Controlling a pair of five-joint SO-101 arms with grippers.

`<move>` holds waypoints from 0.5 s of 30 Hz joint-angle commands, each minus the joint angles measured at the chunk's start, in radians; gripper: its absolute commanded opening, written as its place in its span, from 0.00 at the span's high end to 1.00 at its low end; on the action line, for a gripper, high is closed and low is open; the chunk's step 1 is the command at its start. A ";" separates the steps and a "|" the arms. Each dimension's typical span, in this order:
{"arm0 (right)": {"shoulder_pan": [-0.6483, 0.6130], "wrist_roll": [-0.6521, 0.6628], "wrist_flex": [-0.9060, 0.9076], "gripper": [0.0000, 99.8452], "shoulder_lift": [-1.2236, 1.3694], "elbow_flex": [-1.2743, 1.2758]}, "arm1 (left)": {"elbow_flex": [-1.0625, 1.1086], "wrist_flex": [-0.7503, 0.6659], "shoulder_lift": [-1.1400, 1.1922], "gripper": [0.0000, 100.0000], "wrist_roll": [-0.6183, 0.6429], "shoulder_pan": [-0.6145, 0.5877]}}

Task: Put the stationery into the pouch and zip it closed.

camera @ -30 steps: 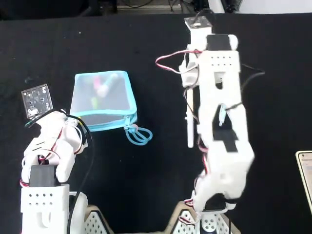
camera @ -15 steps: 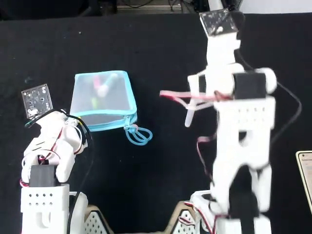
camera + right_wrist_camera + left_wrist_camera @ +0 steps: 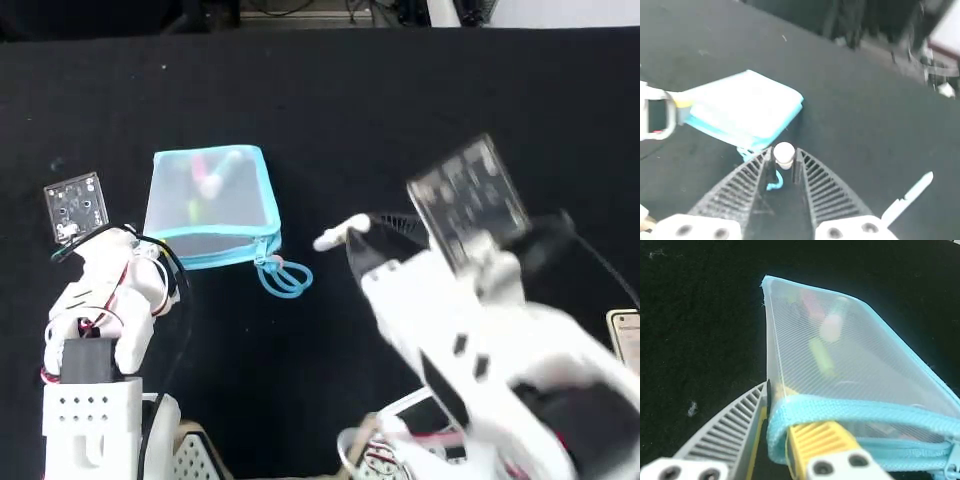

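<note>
1. Locate the pouch [image 3: 210, 203]. It lies flat on the black surface [image 3: 300, 100], and every position below is given relative to it.

2. Check the left end effector [image 3: 776, 412]. It is clamped on the pouch's corner at the blue-trimmed zip edge, with one jaw inside the opening and one outside the side edge. Judge this grip as an anchor: it stops the pouch from sliding when something is pushed in or when the zip is drawn.

3. Check the contents. Several coloured items [image 3: 822, 355] show through the mesh, so part of the loading appears to be done.

4. Check the right end effector [image 3: 783, 156]. It is closed on a white pen-like item [image 3: 784, 154], whose round end stands out between the jaws. In the high view the tip of this item is beside the pouch, on the side away from the anchored corner and just past the zip pull loop [image 3: 285, 277], without touching either.

5. Note the orientation. The item points toward the zip edge, which suits feeding it in lengthwise through the opening.

6. Confirm the zip state before you proceed. The frames do not show whether the opening is wide enough. The pull sits at the end of the zip edge opposite the anchored corner.

7. Treat zipping as not yet done.
</note>
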 commanded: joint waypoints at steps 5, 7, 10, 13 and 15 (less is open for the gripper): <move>-0.261 -0.003 -0.106 0.99 -0.105 0.039 | -0.008 -0.025 -0.012 0.97 -0.006 -0.005; -0.301 -0.003 -0.169 0.99 -0.111 0.105 | -0.008 -0.025 -0.012 0.97 -0.006 -0.005; -0.302 -0.002 -0.278 0.99 -0.119 0.234 | -0.008 -0.025 -0.012 0.97 -0.006 -0.005; -0.304 -0.002 -0.368 0.99 -0.119 0.317 | -0.008 -0.025 -0.012 0.97 -0.006 -0.005; -0.307 -0.002 -0.422 0.99 -0.119 0.354 | -0.008 -0.025 -0.012 0.97 -0.006 -0.005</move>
